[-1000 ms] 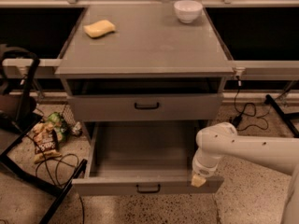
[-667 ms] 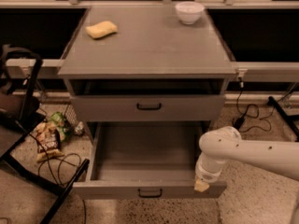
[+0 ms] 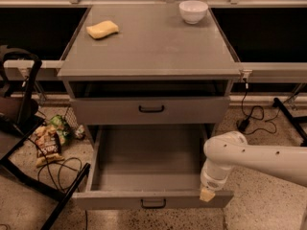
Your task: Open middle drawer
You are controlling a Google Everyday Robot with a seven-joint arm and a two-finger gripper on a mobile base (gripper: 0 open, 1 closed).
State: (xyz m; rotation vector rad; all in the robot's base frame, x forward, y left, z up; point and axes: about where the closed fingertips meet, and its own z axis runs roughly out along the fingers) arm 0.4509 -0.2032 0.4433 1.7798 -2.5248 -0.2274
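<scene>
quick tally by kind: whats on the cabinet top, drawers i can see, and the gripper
yellow sponge: 1, on the cabinet top
white bowl: 1, on the cabinet top
drawers: 2, the middle drawer pulled open and the drawer above it shut
gripper: 1, at the open drawer's front right corner
total: 5

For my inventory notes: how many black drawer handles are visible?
2: upper handle on the closed drawer; lower handle on the open middle drawer, left of the pincer.
</scene>
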